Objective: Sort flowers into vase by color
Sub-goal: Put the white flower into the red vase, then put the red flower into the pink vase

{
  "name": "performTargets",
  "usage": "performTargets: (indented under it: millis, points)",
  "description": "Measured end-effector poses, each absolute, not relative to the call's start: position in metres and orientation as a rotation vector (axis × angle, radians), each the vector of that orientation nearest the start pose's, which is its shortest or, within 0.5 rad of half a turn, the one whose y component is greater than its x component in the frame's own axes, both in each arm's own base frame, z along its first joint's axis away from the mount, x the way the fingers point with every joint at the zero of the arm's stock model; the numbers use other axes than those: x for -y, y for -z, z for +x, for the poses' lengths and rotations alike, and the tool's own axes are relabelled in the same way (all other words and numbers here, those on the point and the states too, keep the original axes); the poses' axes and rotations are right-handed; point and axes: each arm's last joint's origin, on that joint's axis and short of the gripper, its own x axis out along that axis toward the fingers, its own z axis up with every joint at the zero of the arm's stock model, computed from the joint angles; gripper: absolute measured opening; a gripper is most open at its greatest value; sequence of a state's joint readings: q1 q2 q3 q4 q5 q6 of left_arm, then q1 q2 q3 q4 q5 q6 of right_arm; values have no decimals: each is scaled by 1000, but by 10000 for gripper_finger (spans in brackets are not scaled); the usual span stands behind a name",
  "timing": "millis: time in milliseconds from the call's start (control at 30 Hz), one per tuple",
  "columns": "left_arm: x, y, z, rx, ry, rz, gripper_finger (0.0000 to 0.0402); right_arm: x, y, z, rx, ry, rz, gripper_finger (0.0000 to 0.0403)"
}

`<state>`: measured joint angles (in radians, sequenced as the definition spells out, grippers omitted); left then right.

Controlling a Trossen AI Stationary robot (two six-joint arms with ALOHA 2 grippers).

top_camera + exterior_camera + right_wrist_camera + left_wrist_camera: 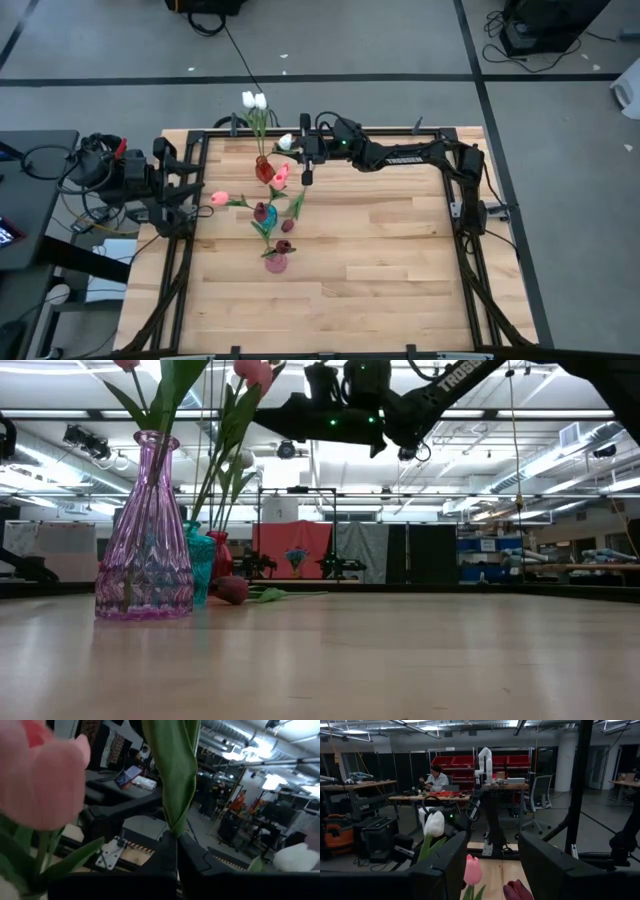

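My right arm reaches from its base at the right edge across the far side of the surface, wrist held high, right gripper (306, 168) with its fingers (170, 851) pinched together on a green tulip leaf (172, 775). My left arm sits folded at the left edge, left gripper (192, 204) fingers (451, 862) partly open, holding nothing.
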<state>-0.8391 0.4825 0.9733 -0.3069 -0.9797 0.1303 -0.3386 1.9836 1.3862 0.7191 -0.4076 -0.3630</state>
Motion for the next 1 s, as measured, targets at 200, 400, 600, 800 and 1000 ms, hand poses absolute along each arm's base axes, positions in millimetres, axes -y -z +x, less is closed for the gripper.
performTargets:
  millis: [200,400,600,800,1000]
  points:
    - [26,-410,56,103,-147,-14,183,150,-266,432,118,-25,-404,6]
    - [26,-409,56,102,-147,-13,183,159,-255,433,79,-14,-338,9]
    - [25,-409,56,94,-192,-14,183,163,-236,439,70,1,-282,29]
    - [25,-409,56,92,-199,-15,183,169,-223,458,55,-2,-214,44]
    - [25,-409,56,91,-203,-18,183,177,-220,478,-89,-41,-138,94]
